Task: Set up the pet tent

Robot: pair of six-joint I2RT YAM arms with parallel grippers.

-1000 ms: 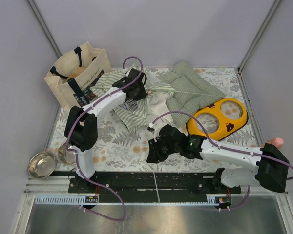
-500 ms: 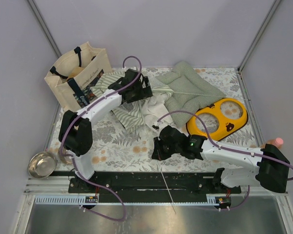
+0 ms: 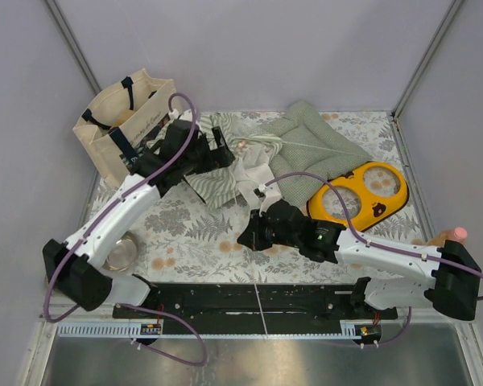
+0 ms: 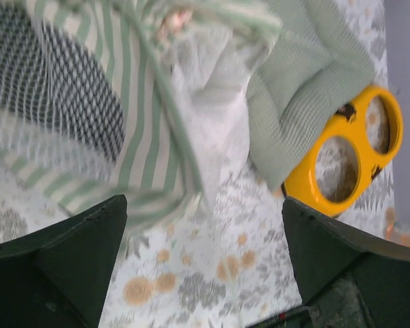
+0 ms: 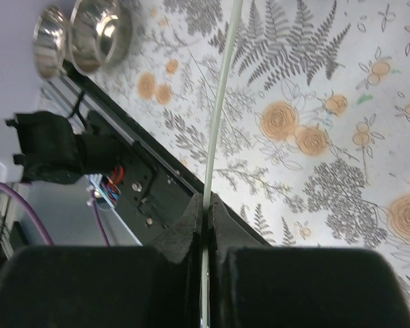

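Observation:
The pet tent [image 3: 221, 173] lies crumpled at the back of the table, green-and-white striped with a dark mesh panel [image 4: 55, 89] and white lacy fabric [image 4: 212, 109]. My left gripper [image 3: 220, 149] hovers over the tent's middle. In the left wrist view it [image 4: 201, 273] is open, with only the floral table cover between its fingers [image 4: 55, 266]. My right gripper [image 3: 246, 239] is near the table's middle front, shut [image 5: 206, 205] on a thin white pole [image 5: 219, 109]. The pole runs out past the jaws over the table's near edge [image 3: 257, 296].
A beige tote bag [image 3: 129, 121] stands at the back left. A green checked cushion [image 3: 314, 145] lies at the back right, and a yellow two-hole bowl stand [image 3: 362, 193] in front of it. Steel bowls [image 5: 99, 27] sit at the front left by the arm rail [image 3: 225, 297].
My left gripper has opened, let go of the tent fabric and drawn back to the left. My right gripper has shut on the thin pole and moved a little up and left.

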